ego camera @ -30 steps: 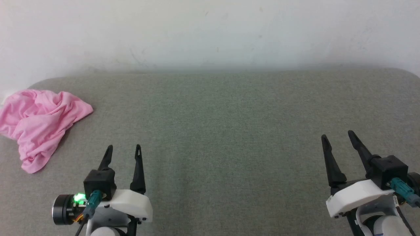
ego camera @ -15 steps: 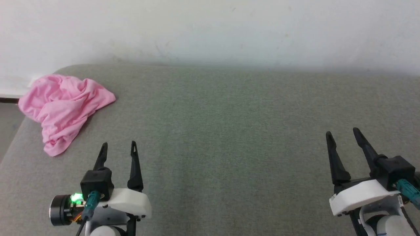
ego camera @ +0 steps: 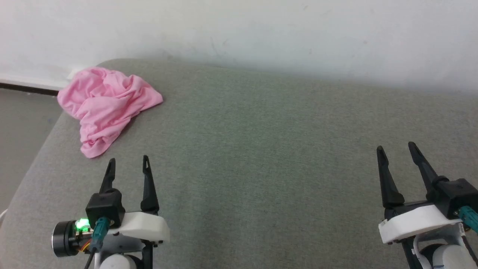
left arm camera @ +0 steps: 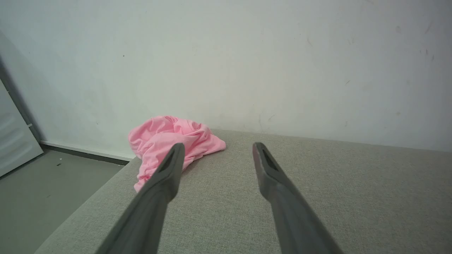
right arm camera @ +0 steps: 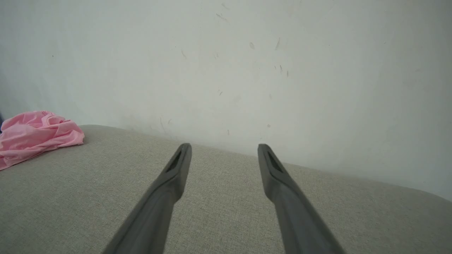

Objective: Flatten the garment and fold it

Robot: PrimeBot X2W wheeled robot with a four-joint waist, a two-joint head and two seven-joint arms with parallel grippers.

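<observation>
2 sets of fingers [ego camera: 148, 186] wide apart, empty: left gripper [ego camera: 128, 158], right gripper [ego camera: 396, 145]; garment [ego camera: 108, 101] crumpled.

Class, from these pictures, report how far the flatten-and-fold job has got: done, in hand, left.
Done: nothing; the pink garment lies crumpled near the far left corner of the grey upholstered surface. In hand: nothing; the left claw and right claw are open, clear of it, the left nearer. Left: grasp, spread flat, fold.
</observation>
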